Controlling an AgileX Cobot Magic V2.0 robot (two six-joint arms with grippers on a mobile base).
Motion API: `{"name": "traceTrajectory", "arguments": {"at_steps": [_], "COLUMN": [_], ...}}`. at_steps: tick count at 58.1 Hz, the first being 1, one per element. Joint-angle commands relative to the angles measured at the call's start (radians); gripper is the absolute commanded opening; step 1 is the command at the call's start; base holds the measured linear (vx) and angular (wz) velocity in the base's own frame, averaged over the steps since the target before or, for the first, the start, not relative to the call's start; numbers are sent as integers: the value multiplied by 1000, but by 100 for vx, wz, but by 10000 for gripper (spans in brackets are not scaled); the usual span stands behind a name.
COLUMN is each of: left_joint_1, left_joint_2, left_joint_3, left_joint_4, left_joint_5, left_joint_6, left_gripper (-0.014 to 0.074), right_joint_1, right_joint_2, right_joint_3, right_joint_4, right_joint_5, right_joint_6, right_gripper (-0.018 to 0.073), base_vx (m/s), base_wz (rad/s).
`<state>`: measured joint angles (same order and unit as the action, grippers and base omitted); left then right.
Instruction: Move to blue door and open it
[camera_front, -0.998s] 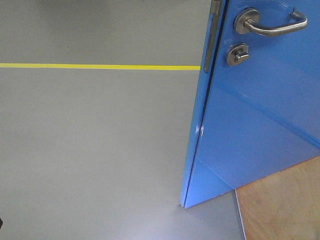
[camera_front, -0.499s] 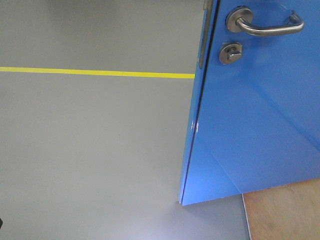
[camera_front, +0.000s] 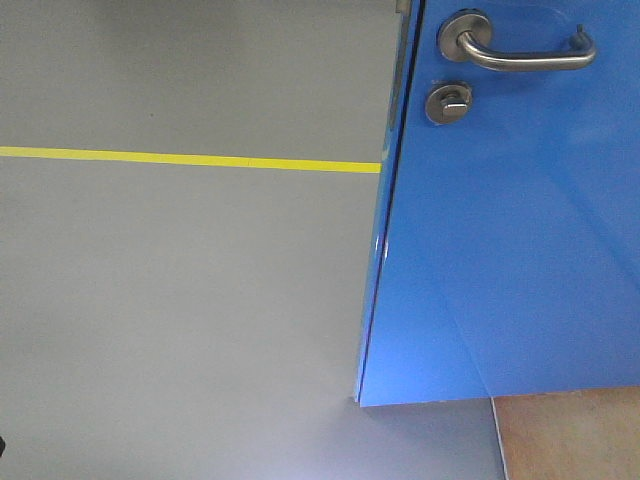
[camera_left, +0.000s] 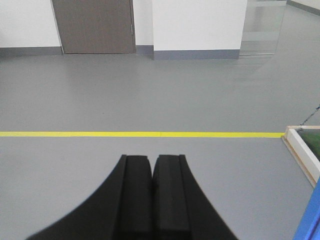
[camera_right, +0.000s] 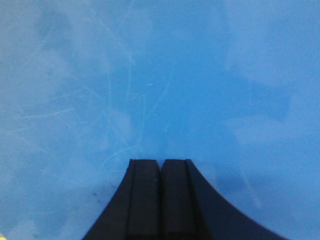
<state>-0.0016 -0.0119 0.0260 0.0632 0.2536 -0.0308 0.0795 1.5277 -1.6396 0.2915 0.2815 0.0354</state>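
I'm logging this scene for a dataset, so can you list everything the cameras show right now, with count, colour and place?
door: 1, glossy blue, right half of the front view; fills the right wrist view
lever handle: 1, silver, top of the door
thumb-turn lock: 1, silver, just below the handle
floor: 1, grey, left of the door
yellow line: 1, yellow, across the floor up to the door's edge
wooden panel: 1, light brown, bottom right under the door
brown door: 1, brown, far wall in the left wrist view
white frame piece: 1, white, right edge of the left wrist view
left gripper: 1, black, shut, over open floor
right gripper: 1, black, shut, facing the door
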Motion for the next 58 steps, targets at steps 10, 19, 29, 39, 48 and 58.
{"name": "traceTrajectory", "arguments": {"at_steps": [10,19,29,39,48,58], "left_joint_1": [-6,-6,-6,-6,-6,-6], "left_joint_2": [-11,-11,-11,-11,-11,-11], "left_joint_3": [-26,-26,-26,-26,-26,-26], "left_joint_4": [-6,-6,-6,-6,-6,-6], "left_joint_5": [-77,-77,-77,-77,-77,-77], "left_joint_6": [-1,-1,-1,-1,-1,-1], "left_gripper": [73,73,73,73,73,73], "right_joint_1": [-2,-2,-2,-2,-2,-2], "right_joint_2": [-28,-28,-28,-28,-28,-28], "right_joint_3": [-31,-31,-31,-31,-31,-31], "right_joint_4": [-2,-2,-2,-2,-2,-2], "right_joint_5": [-86,-86,-86,-86,-86,-86], "right_joint_6": [-6,-6,-6,-6,-6,-6], "right_gripper": [12,12,12,12,12,12], "base_vx": [18,17,14,11,8,5], "base_wz": [0,-1,-1,0,1,1]}}
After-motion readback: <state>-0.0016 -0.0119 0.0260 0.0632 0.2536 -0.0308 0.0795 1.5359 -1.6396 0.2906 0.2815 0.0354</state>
